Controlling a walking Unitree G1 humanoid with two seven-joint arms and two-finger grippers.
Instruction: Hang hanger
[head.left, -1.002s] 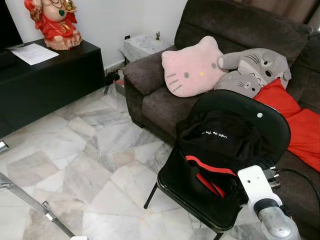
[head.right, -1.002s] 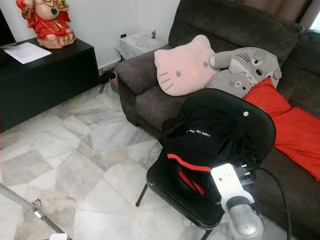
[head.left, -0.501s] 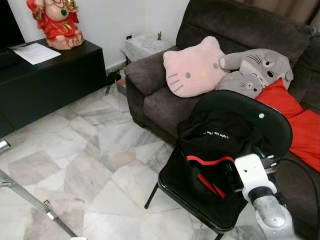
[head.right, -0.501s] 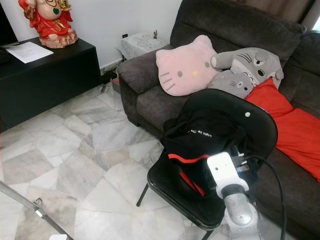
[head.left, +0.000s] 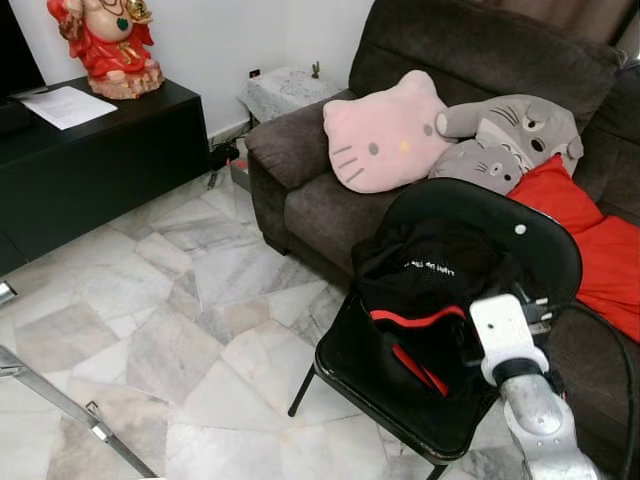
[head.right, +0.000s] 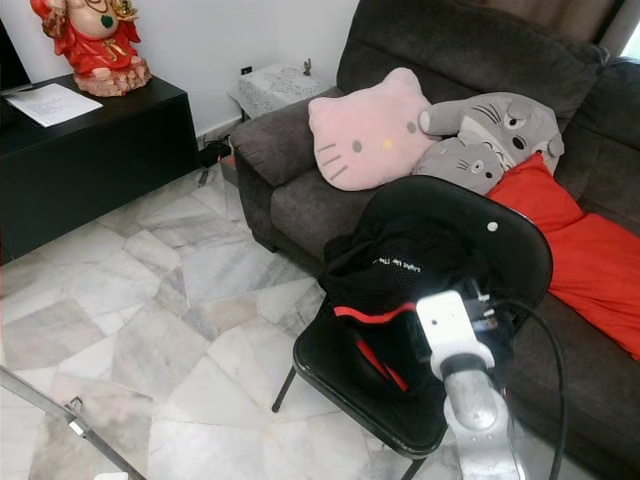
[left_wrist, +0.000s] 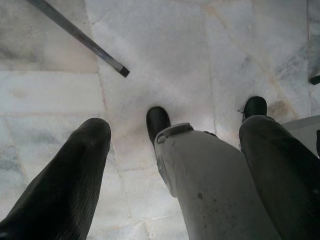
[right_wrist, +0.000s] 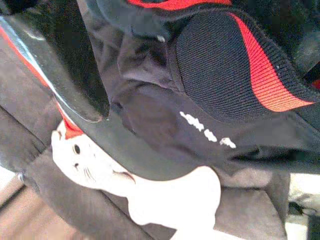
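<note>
A black chair (head.left: 520, 215) with a rounded back stands on the pale marble floor (head.left: 170, 330) just in front of a dark brown sofa (head.left: 470, 60); a black garment (head.left: 440, 275) with red trim and a short line of white lettering lies heaped over the seat and against the chair's back; no hanger can be made out among its folds, so where the hanger lies cannot be told. The right arm (head.left: 530, 410), silver with a white wrist block, reaches in from the lower right, and its wrist sits over the right side of the seat, close against the garment; the right gripper's fingers are hidden past the wrist block, and the right wrist view gives a blurred close look at one black finger, the garment's red-striped ribbed band (right_wrist: 235, 60), its white lettering and the chair's glossy edge, with the sofa and its plush toys beyond, so whether that gripper is wide, narrow or holding anything cannot be told. The left gripper (left_wrist: 175, 145) hangs idle above the marble floor, its two black fingers (left_wrist: 70, 175) spread wide apart with nothing between them; the robot's pale leg and black feet show below it, and a thin metal bar (left_wrist: 80, 35) crosses the floor nearby. On the sofa a pink cat-face cushion (head.left: 385, 135) leans beside a grey plush (head.left: 505, 135), with a red cushion (head.left: 600, 250) to their right; a black cabinet (head.left: 90, 160) at the left carries a red figurine (head.left: 105, 45) and a sheet of paper (head.left: 65, 105).
</note>
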